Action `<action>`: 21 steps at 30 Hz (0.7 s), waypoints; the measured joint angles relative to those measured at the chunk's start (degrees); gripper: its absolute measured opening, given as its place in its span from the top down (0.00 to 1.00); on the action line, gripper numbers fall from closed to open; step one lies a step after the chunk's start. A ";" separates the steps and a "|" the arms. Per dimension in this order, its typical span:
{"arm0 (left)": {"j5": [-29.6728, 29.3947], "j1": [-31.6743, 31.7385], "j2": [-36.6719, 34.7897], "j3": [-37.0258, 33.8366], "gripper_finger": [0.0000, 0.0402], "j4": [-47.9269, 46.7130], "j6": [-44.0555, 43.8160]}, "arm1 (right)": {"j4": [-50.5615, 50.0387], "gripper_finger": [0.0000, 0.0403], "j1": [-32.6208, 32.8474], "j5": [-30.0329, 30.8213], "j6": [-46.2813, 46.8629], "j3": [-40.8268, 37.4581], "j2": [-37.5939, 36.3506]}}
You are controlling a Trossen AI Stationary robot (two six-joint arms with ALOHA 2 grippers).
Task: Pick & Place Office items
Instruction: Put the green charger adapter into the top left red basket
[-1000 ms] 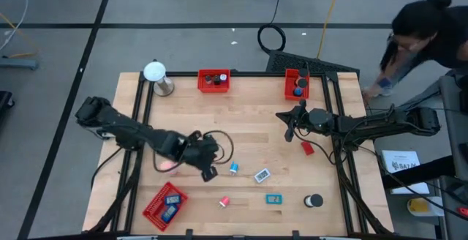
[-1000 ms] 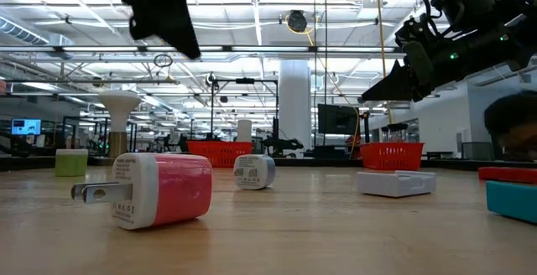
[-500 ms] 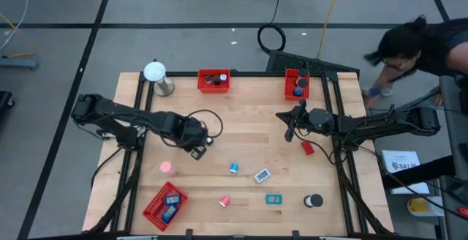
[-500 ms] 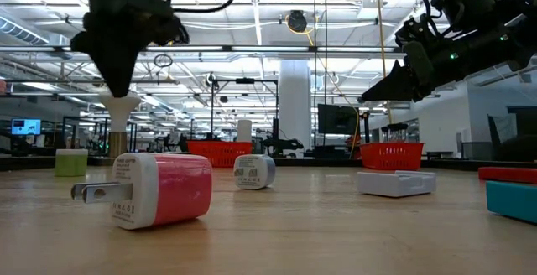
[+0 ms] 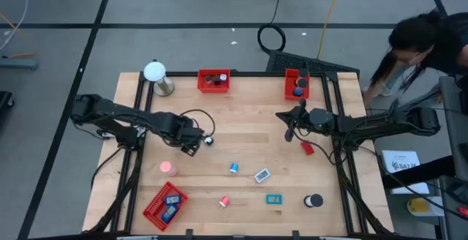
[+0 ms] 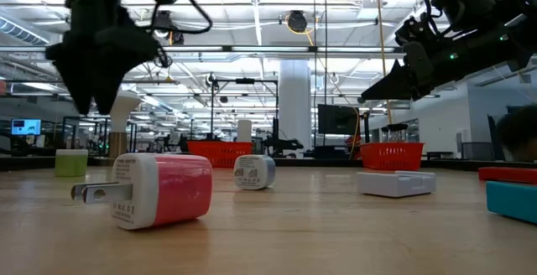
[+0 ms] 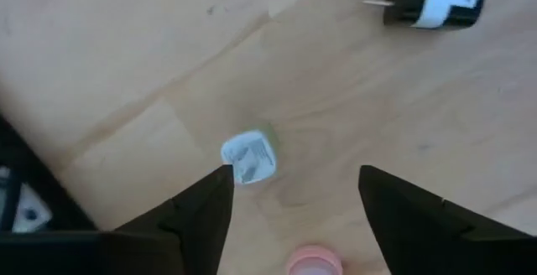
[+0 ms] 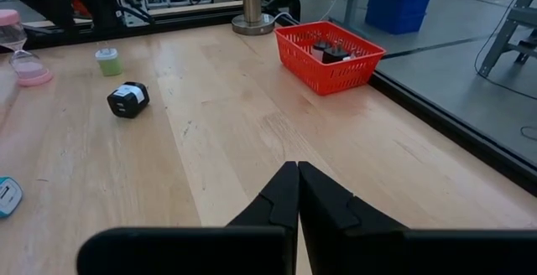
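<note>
Left gripper (image 5: 196, 146) over small white-and-green block (image 7: 249, 157), fingers apart.
Block lies just beside your one fingertip (image 7: 220, 184), off-centre; right gripper (image 5: 288, 128) pinched together, well apart.

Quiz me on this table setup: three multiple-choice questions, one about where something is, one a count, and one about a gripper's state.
1. Where on the table does the white ball on its stand sit?
A. the middle
B. the corner at the high view's upper left
C. the right edge

2. How many red mesh trays are on the table?
A. one
B. five
C. three

3. How is the right gripper?
A. shut, holding nothing
B. wide open
C. shut on a tray

Answers:
1. B: the high view shows it at that corner.
2. C: two stand along the far edge and one at the near left.
3. A: its wrist view shows the fingers pressed together over bare wood.
</note>
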 joint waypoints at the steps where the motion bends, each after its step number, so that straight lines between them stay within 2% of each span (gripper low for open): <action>1: 0.01 0.33 -0.65 -1.66 0.35 0.88 -0.77 | 0.00 1.00 0.00 0.00 -0.41 0.00 0.00; 10: 1.16 1.84 -9.08 -13.18 0.37 9.40 -9.57 | -0.16 1.00 -0.01 0.02 -1.16 -0.02 0.02; 14: 2.33 1.88 -8.46 -17.03 0.37 15.06 -11.17 | 0.13 1.00 0.00 0.02 -1.16 -0.02 0.02; 21: 0.19 2.86 -7.19 -18.76 0.37 19.14 -10.47 | 0.45 1.00 -0.02 0.09 -1.16 -0.02 0.27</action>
